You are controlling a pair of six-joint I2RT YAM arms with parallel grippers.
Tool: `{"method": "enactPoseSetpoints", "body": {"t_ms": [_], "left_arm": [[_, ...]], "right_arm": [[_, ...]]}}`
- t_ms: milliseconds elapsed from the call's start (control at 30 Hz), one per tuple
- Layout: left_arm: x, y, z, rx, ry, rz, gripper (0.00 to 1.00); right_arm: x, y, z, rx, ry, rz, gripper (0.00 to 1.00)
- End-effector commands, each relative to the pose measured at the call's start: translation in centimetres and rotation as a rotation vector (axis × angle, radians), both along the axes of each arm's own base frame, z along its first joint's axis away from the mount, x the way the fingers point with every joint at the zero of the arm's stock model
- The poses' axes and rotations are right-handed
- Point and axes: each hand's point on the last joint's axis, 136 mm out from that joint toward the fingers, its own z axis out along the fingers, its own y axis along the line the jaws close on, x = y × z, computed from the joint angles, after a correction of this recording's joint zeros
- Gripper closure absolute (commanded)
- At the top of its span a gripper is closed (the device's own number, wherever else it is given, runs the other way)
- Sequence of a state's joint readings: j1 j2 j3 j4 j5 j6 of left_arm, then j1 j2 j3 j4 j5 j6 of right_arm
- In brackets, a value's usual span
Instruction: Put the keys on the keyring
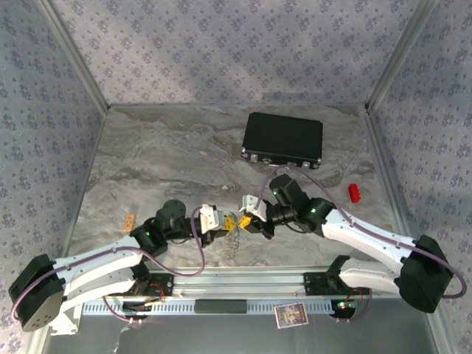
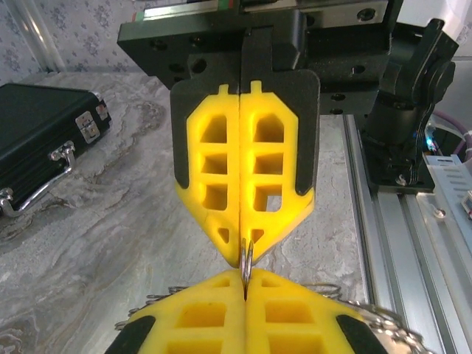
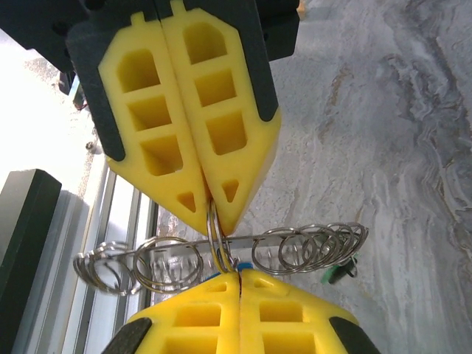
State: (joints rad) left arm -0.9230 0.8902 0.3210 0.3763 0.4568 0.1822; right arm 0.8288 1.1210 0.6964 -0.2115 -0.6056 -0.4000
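Both grippers meet tip to tip over the near part of the table (image 1: 162, 147), midway between the arms

Left gripper (image 1: 226, 222): jaws pressed together on one wire loop of the keyring (image 3: 295, 251). Right gripper (image 1: 248, 220): jaws closed too, nipping the same loop from the other side. That loop stands on edge and runs from one tip to the other

Right wrist view: the keyring's long axis runs left-right across the frame, a row of loops strung out on both sides of the pinch. Green key (image 3: 338, 275) hangs under the right-hand end; can't tell which way its blade points. Sliver of blue (image 3: 212, 276) at the right gripper's tips

Left wrist view: the row sits mostly behind the left fingers (image 2: 295, 324), with loop ends poking out each side. Case (image 2: 37, 140) lies well off to the left

Top view: the keyring is just a faint glint under the tips
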Motion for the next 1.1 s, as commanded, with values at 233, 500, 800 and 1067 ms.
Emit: {"method": "enactPoseSetpoints", "body": {"t_ms": [233, 500, 800, 1067], "left_arm": [[-0.5, -0.2, 2.7, -0.093, -0.064, -0.027, 1.0], [-0.4, -0.2, 2.8, -0.096, -0.064, -0.026, 1.0], [-0.4, -0.2, 2.8, -0.101, -0.063, -0.027, 1.0], [0.2, 0.1, 2.3, -0.051, -0.061, 0.015, 0.81]], "right_arm": [[-0.1, -0.1, 1.0, 0.027, -0.041, -0.006, 0.7], [-0.6, -0.1, 2.0, 0.064, -0.054, 0.01, 0.68], [-0.5, 1.0, 3.0, 0.114, -0.057, 0.028, 0.81], [-0.4, 0.5, 2.8, 0.046, -0.084, 0.032, 1.0]]}}
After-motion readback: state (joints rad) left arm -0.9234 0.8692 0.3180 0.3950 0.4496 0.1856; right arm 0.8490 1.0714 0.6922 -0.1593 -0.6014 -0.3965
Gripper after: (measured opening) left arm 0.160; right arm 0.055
